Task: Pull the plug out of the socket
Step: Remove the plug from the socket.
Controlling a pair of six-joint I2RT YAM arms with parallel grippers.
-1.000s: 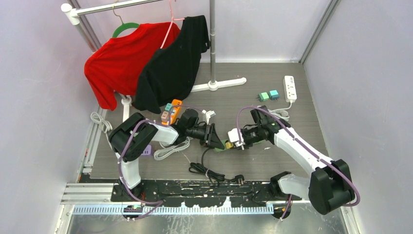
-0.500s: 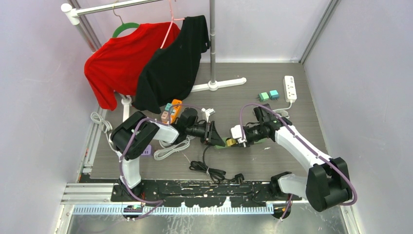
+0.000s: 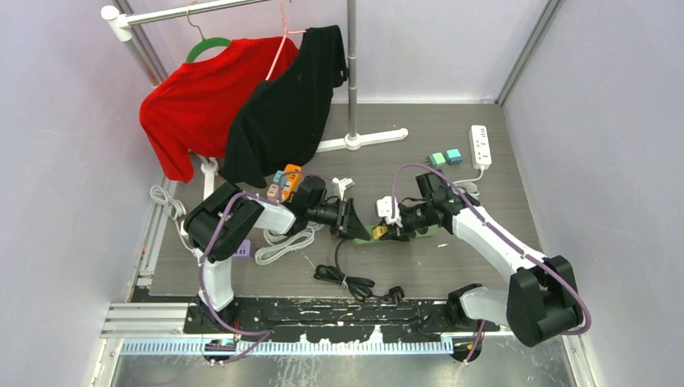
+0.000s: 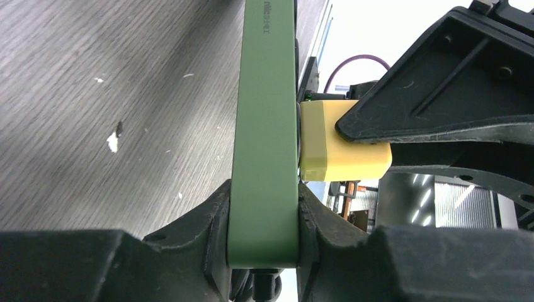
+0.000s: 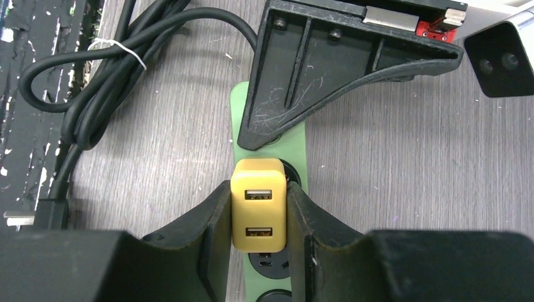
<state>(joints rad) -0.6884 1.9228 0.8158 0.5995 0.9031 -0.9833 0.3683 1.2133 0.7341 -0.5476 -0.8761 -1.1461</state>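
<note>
Your cell: pale lilac walls, grey wood-grain desk.
Garment rack stands at the back, red shirt and black shirt hanging.

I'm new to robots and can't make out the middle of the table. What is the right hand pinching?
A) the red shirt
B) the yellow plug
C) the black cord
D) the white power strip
B: in the right wrist view the right hand has a finger on each side of the yellow plug, which sits against the green strip.
</note>
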